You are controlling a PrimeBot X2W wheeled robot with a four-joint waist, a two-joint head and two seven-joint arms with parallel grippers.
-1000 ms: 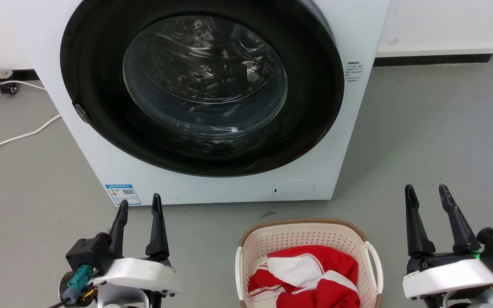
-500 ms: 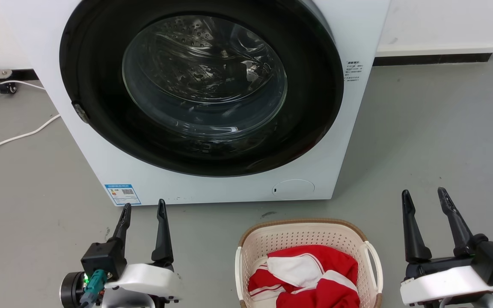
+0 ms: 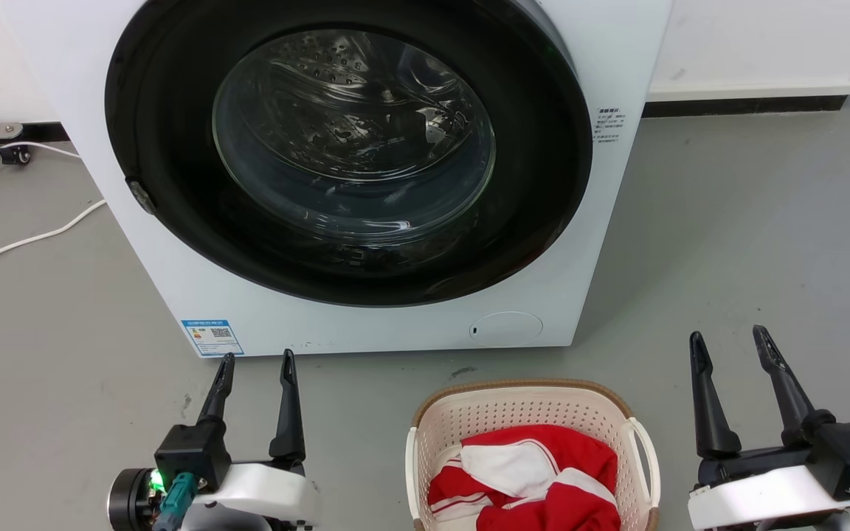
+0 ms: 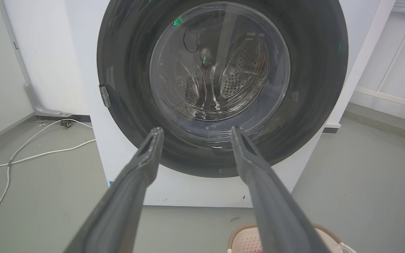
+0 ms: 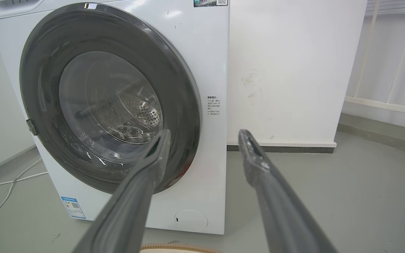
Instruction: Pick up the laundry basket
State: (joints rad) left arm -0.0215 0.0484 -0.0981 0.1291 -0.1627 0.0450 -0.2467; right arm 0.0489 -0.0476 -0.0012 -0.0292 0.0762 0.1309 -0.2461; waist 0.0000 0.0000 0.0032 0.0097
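Our left gripper [image 3: 257,356] and right gripper [image 3: 727,334] flank the basket [image 3: 528,409] on the floor [image 3: 735,221] before the washer [image 3: 366,328]; fingers [image 3: 289,402] parted, holding nothing, clear of the basket.

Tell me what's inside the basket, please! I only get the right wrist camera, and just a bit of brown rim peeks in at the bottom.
Observer: The head view shows the laundry basket holding red and white clothes.
Operator: Is my other claw holding something?
Observer: No. The left claw is open and empty, off to the left of the laundry basket.
Operator: Are there handles?
Observer: Yes, a white loop handle sits on the side toward the right claw.
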